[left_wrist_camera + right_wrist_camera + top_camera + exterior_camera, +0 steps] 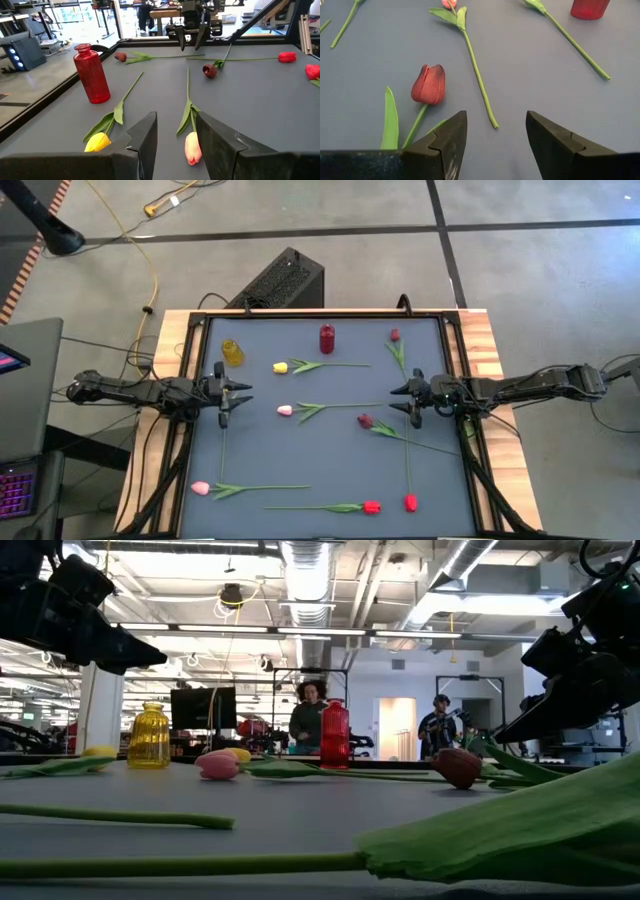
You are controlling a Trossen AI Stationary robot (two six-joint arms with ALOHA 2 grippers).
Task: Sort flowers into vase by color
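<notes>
Several tulips lie flat on the grey mat (330,455): two yellow ones (281,367), pink ones (285,410) (200,488), maroon ones (365,421) (395,335) and red ones (372,506) (410,502). A yellow vase (232,352) and a red vase (327,338) stand upright at the far side. My left gripper (240,395) hovers open at the mat's left edge, with the pink tulip's head (192,147) just ahead of it. My right gripper (400,400) hovers open at the right edge, near the dark maroon tulip (429,84).
A black frame (300,313) borders the mat, with wooden table edges (490,350) outside it. A black box (285,280) sits on the floor beyond the far edge. People stand in the room behind the table (312,715).
</notes>
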